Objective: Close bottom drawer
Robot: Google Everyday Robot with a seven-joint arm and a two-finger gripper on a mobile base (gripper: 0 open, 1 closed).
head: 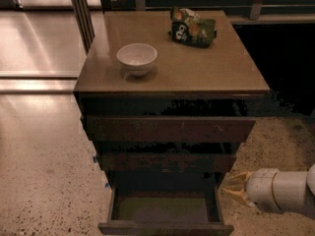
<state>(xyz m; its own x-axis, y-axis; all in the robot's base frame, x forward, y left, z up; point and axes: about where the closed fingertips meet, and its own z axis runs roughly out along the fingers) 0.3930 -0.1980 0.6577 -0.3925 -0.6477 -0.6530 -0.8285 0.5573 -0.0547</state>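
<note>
The gripper hangs just off the cabinet's lower right corner, level with the open bottom drawer and close beside its right wall, though whether it touches the wood cannot be told. Its two pale tan fingers point left toward the cabinet and stand a little apart with nothing between them. Behind them the single white, cylinder-shaped arm runs off to the right edge of the view. The cabinet has three dark brown drawers without handles, stepped one under another. The bottom drawer, the lowest of the three, is pulled well out toward the camera, so its shallow box and dull grey-brown inner floor lie bare. The middle drawer front above it sits slightly proud of the cabinet, and the top drawer front, the widest, juts a little further. On the cabinet's brown top stand two things: one white bowl upright toward the left front, and one green snack bag lying near the back right. The cabinet stands on a speckled floor.
</note>
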